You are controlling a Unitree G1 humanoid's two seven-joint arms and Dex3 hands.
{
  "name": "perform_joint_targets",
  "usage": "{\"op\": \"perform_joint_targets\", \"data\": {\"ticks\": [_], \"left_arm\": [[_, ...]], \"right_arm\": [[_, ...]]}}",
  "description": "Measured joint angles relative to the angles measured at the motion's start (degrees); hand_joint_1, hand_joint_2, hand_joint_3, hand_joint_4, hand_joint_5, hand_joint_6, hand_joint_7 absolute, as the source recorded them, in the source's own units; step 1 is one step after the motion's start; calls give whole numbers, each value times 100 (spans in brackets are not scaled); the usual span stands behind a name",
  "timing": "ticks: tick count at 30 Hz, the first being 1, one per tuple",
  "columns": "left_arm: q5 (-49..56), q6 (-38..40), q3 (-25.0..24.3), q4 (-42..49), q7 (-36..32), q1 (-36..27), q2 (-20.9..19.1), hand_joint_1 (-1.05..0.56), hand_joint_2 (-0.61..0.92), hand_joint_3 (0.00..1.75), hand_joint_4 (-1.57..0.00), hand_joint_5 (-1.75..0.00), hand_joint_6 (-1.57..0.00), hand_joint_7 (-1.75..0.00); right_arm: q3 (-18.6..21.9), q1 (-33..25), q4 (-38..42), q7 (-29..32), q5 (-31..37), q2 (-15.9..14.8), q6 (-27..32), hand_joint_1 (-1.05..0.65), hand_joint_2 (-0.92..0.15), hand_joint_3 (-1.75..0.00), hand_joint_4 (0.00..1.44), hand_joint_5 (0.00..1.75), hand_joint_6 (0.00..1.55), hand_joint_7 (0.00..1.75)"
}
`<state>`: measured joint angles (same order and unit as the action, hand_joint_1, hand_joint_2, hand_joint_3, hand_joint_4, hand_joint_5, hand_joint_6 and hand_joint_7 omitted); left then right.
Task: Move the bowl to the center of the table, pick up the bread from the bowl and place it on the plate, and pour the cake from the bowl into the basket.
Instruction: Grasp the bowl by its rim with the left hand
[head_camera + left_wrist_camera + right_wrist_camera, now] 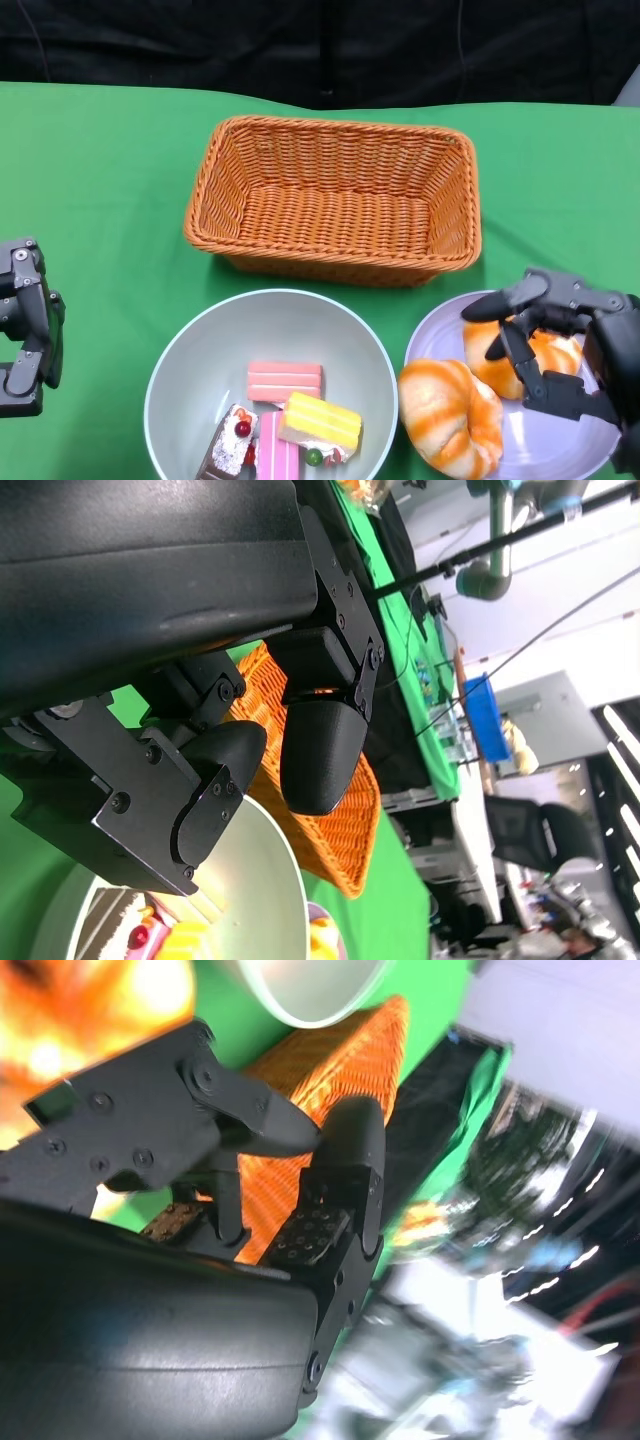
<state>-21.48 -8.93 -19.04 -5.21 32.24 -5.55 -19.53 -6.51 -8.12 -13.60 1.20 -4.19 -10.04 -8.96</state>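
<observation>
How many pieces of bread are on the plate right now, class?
2. One croissant lies on the plate's near-left edge, overhanging it; the other sits further back, partly covered by the right hand. More could be hidden underneath.

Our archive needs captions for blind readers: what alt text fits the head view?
A pale bowl holding cake pieces sits before an empty orange basket on green cloth; the right hand hovers over two breads on a lavender plate.
</observation>
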Motion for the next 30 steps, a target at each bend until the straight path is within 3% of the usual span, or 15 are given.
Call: {"op": "perform_joint_targets", "data": {"ticks": [2, 7, 8, 11, 15, 18, 21, 25, 28, 30], "left_arm": [[118, -129, 41, 6, 20, 19, -15, 9, 35, 155, -95, -170, -86, -160], [431, -201, 107, -82, 28, -3, -249, 11, 34, 157, -94, -168, -86, -158], [444, -203, 119, -115, 49, 4, -330, 11, 36, 154, -93, -169, -86, -156], [482, -265, 163, -209, 188, 22, -517, 11, 37, 151, -92, -168, -87, -153], [763, -261, 359, -376, 300, 55, -818, 9, 41, 135, -86, -160, -83, -142], [1142, -535, 493, -395, 479, 147, -1177, 6, 44, 122, -89, -142, -90, -120], [1339, -767, 561, -411, 628, 196, -1463, 3, 47, 110, -90, -118, -98, -84], [1544, -1189, 637, -468, 863, 267, -1862, 5, 53, 99, -86, -103, -105, -47], [1890, -1919, 768, -399, 1055, 397, -2220, -4, 54, 70, -78, -61, -100, -14], [2189, -2807, 864, -182, 1180, 648, -2553, -13, 65, 37, -80, -30, -95, -3]], "right_arm": [[116, -74, -460, -23, -947, 174, 900, -9, -43, -147, 105, 159, 91, 151], [778, -322, -1540, 118, -3364, 326, 2747, -11, -49, -142, 100, 168, 83, 158], [929, -396, -1689, 117, -3741, 329, 2949, -14, -56, -133, 94, 172, 79, 161], [1158, -752, -1891, -91, -4476, 334, 3199, -15, -60, -127, 90, 174, 76, 164], [1177, -1151, -1858, -545, -4632, 341, 3253, -12, -52, -135, 89, 175, 80, 159], [1130, -1314, -1811, -786, -4488, 399, 3176, -12, -49, -137, 89, 175, 81, 158], [1075, -1413, -1809, -907, -4301, 520, 3040, -10, -46, -138, 89, 175, 82, 158], [1005, -1476, -1801, -978, -4118, 601, 2970, -11, -46, -139, 89, 175, 81, 158], [977, -1502, -1788, -1009, -3981, 680, 2921, -9, -46, -135, 90, 175, 83, 156], [953, -1507, -1780, -987, -3916, 769, 2920, -7, -48, -132, 90, 175, 84, 153]]}}
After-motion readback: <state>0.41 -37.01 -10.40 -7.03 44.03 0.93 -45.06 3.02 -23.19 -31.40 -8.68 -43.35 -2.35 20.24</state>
